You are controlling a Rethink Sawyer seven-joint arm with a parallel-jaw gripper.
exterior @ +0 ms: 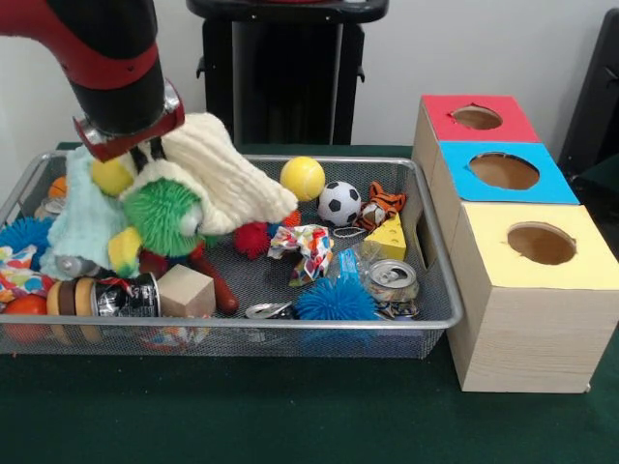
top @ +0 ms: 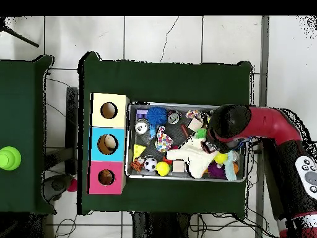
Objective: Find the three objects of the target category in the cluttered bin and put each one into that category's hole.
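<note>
The wire mesh bin (exterior: 290, 325) is full of clutter. My gripper (exterior: 145, 155) is raised over its left end, holding up a cream cloth (exterior: 227, 179) near a yellow rounded toy (exterior: 111, 176) that may be the duck, and a green spiky ball (exterior: 164, 217). The cloth hangs from the gripper. The striped tiger (exterior: 383, 205) lies at the bin's far right by a soccer ball (exterior: 338, 203). The red-topped box's hole (exterior: 477, 117) is the farthest of the three boxes. In the overhead view the arm (top: 230, 123) covers the gripper; the red box's hole (top: 106, 177) shows there.
A blue-topped box (exterior: 503, 170) and a yellow-topped box (exterior: 542, 244) stand beside the bin. In the bin: a yellow ball (exterior: 303, 178), cheese wedge (exterior: 387, 238), blue spiky ball (exterior: 334, 300), cans (exterior: 392, 280), wooden block (exterior: 186, 290), pale blue cloth (exterior: 82, 222).
</note>
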